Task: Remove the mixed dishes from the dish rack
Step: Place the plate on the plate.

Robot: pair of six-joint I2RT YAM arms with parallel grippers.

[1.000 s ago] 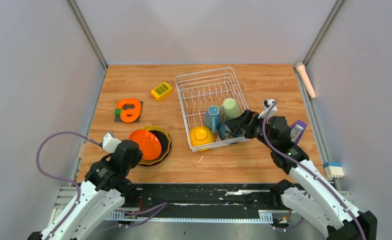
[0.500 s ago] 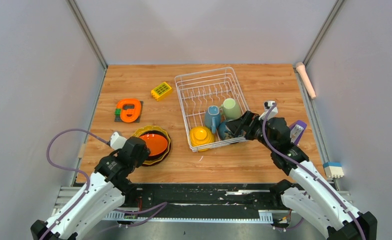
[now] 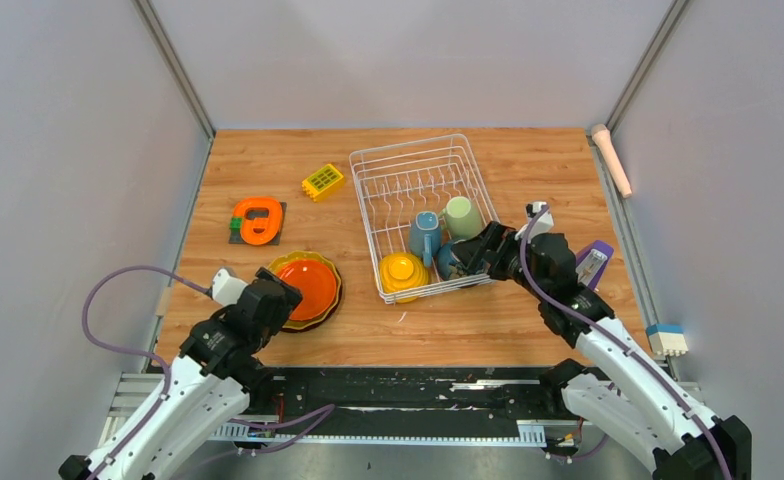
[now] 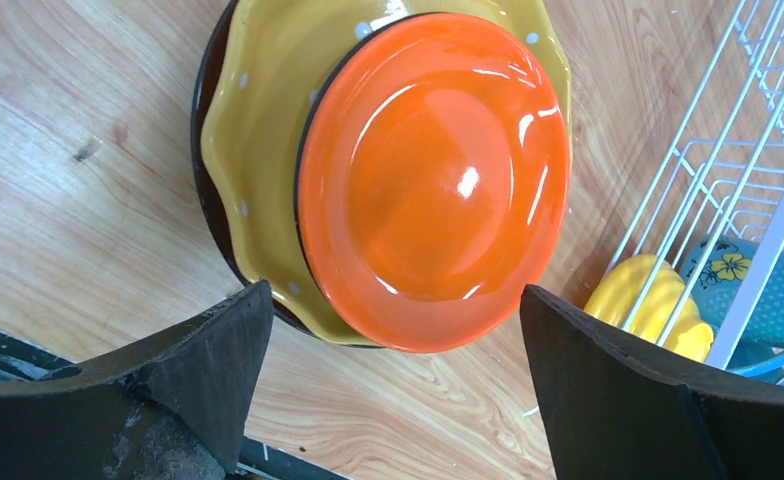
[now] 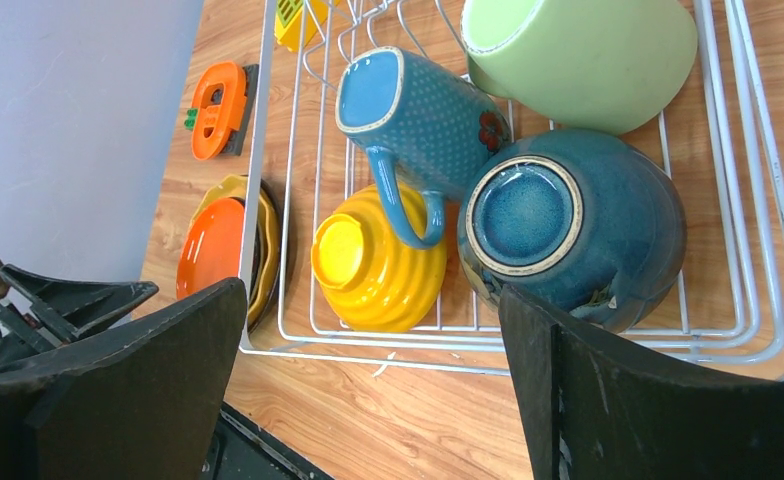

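Between the fingers of my left claw (image 4: 393, 310), nearest entry:

1. Orange plate (image 4: 433, 180): flat, face up, on top of a black plate on the yellow plate (image 4: 258, 130), which sits on the dark brown plate (image 4: 201, 130). The stack is on the table (image 4: 88, 200), outside the dish rack (image 4: 763, 248).
2. Left claw: spread wide and empty, with a finger on either side of the stack. I see no contact with any plate.

Just ahead of and below my right claw (image 5: 373, 300), at the rack's near end:

3. Right claw: fully spread, holding nothing, touching nothing.
4. Dark bowl (image 5: 578, 225): upside down, foot ring up, ahead toward my right finger. Closest piece, so I judge it the next to lift.
5. Yellow bowl (image 5: 378, 260): also upturned, ahead toward my left finger, close beside the dark bowl.
6. Blue mug (image 5: 418, 110): beyond both bowls, on its side, handle reaching down over the yellow bowl. Whether they touch I cannot tell.
7. Pale green mug (image 5: 578, 55): farthest, on its side, beside the blue mug.

Handling notes: raise the left claw straight up so that neither finger clips the stack. Bring the right claw down square over the dark bowl with its fingers clear of the rack wires. Grip firmly, since the glaze looks slick. Lift the bowl vertically before carrying it off, so the yellow bowl and the mug handle are not dragged along.
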